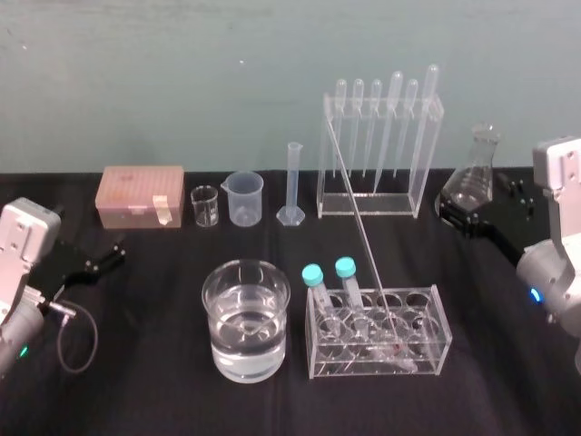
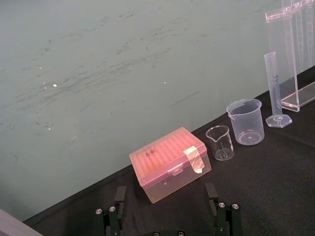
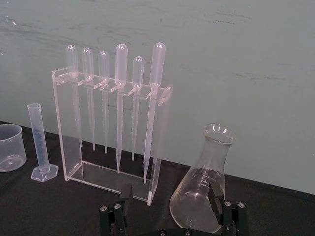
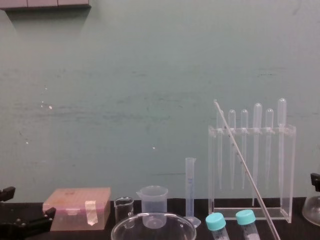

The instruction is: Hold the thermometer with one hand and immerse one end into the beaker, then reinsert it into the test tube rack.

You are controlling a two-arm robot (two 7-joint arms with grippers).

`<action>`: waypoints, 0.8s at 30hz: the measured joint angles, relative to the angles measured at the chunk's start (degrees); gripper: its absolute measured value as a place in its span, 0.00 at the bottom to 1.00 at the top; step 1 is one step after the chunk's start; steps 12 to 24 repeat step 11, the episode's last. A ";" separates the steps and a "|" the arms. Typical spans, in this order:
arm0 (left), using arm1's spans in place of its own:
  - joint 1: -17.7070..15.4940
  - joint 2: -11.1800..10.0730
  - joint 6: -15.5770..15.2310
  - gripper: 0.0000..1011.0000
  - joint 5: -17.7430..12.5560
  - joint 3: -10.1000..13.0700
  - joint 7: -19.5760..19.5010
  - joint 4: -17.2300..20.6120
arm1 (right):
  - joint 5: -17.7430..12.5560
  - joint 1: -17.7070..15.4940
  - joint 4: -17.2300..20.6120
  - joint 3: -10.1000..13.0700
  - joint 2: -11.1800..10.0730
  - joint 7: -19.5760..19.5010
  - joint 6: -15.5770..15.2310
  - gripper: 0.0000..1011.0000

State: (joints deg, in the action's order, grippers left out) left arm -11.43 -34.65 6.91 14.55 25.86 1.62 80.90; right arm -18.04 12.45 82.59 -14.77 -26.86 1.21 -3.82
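Thermometer (image 1: 364,236): head view, leans in test tube rack (image 1: 436,341), right of beaker (image 1: 246,320). L wrist view: left gripper (image 2: 166,191) fingers apart, facing pink box (image 2: 170,162). R wrist view: right gripper (image 3: 170,192) fingers apart, by flask (image 3: 204,177). Chest view: thermometer slants across pipette stand (image 4: 250,214).

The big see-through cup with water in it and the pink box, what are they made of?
The wide clear beaker looks like glass: its thick walls are shiny with sharp glints, and the clear liquid shows through cleanly. The pink lidded box is probably plastic: it looks cloudy and dull, with a moulded latch on its front.
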 joint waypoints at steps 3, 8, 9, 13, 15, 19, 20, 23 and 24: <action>0.00 0.00 0.00 1.00 0.00 0.00 0.00 0.00 | -0.03 0.00 0.03 0.03 0.00 -0.04 0.10 0.99; 0.00 0.00 0.00 1.00 0.00 0.00 0.00 0.00 | -0.07 0.00 0.11 0.06 -0.01 -0.09 0.33 0.99; 0.00 0.00 0.00 1.00 0.00 0.00 0.00 0.00 | -0.07 0.00 0.12 0.06 -0.02 -0.10 0.36 0.99; 0.00 0.00 0.00 1.00 0.00 0.00 0.00 0.00 | -0.09 -0.01 0.16 0.09 -0.01 -0.12 0.45 0.99; 0.00 0.00 0.00 1.00 0.00 0.00 0.00 0.00 | -0.09 -0.01 0.16 0.09 -0.01 -0.12 0.45 0.99; 0.00 0.00 0.00 1.00 0.00 0.00 0.00 0.00 | -0.09 -0.01 0.16 0.09 -0.01 -0.12 0.45 0.99; 0.00 0.00 0.00 1.00 0.00 0.00 0.00 0.00 | -0.09 -0.01 0.16 0.09 -0.01 -0.12 0.45 0.99; 0.00 0.00 0.00 1.00 0.00 0.00 0.00 0.00 | -0.09 -0.01 0.16 0.09 -0.01 -0.12 0.45 0.99; 0.00 0.00 0.00 1.00 0.00 0.00 0.00 0.00 | -0.09 -0.01 0.16 0.09 -0.01 -0.12 0.45 0.99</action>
